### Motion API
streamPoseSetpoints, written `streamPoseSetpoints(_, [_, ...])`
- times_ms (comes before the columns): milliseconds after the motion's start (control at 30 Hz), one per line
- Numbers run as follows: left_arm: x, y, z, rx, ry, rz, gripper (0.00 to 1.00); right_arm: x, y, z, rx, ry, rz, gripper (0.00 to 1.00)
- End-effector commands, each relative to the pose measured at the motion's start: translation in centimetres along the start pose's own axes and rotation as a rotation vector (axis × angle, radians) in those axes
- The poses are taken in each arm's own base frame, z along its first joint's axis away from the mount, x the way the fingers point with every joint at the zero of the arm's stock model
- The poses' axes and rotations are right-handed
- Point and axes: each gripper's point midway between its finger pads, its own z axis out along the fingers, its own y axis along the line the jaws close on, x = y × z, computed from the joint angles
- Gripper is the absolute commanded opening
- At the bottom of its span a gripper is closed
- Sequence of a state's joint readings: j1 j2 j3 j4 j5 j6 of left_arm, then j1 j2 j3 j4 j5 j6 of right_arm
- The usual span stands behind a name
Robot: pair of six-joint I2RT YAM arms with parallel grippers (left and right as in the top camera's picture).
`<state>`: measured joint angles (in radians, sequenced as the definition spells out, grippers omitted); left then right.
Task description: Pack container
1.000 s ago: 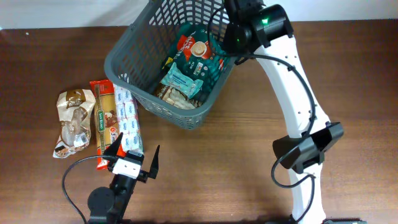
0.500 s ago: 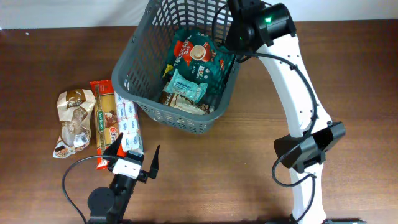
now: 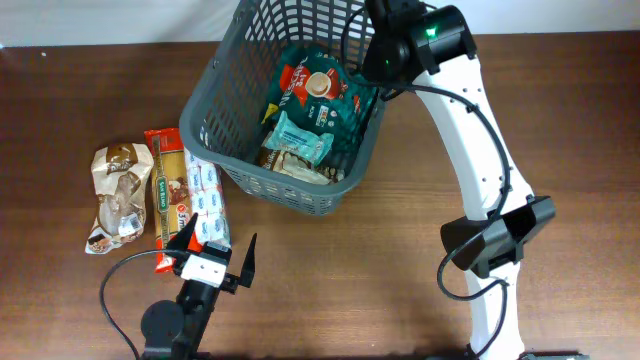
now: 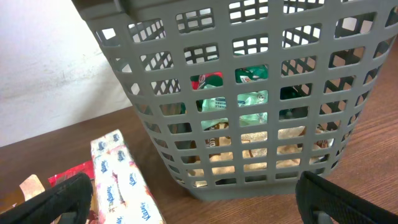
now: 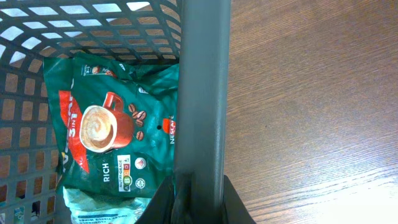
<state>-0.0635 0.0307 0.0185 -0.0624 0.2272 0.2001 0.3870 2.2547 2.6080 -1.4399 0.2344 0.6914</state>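
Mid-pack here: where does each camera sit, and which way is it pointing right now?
Overhead: above the table, looking straight down on the basket, left gripper and right arm.
Left wrist: low near the table, facing the basket's lattice side; its open fingers frame the bottom corners.
Right wrist: above the basket's rim, looking down; right gripper shut on the rim.
Shared: the green coffee packet shows in overhead and right wrist.

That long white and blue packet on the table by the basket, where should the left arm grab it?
Probably across the narrow width of the white and blue packet, mid-length, from straight above. It lies flat, with the red packet along one long side and the basket at its far end, so finger room is tight. The left gripper is open.
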Motion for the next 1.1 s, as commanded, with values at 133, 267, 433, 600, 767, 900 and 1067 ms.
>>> streamPoseSetpoints(133, [0.5,0.0,0.1,-0.002,0.010,-0.007,0.99,-2.5,0.4,-3.3,-0.027,-0.128,0.002,0.04])
streamPoseSetpoints(267, [0.5,0.0,0.1,-0.002,0.011,-0.007,0.99,-3.1,0.3,-4.0,-0.033,-0.157,0.085,0.04])
streamPoseSetpoints(433, [0.5,0.0,0.1,-0.002,0.010,-0.007,0.99,-3.1,0.5,-4.1,-0.051,-0.151,0.162,0.04])
streamPoseSetpoints(600, [0.5,0.0,0.1,-0.002,0.010,-0.007,0.99,-3.5,-1.8,-4.4,0.061,-0.199,0.156,0.04])
streamPoseSetpoints(767, [0.5,0.0,0.1,-0.002,0.010,-0.007,0.99,-3.6,-2.6,-4.7,0.094,-0.213,0.206,0.04])
streamPoseSetpoints(900, [0.5,0.0,0.1,-0.002,0.010,-0.007,0.99,-3.3,-2.4,-4.7,0.088,-0.204,0.204,0.04])
streamPoseSetpoints(1067, [0.5,0.0,0.1,-0.002,0.010,-0.007,0.99,-3.2,-3.2,-4.8,0.133,-0.219,0.194,0.04])
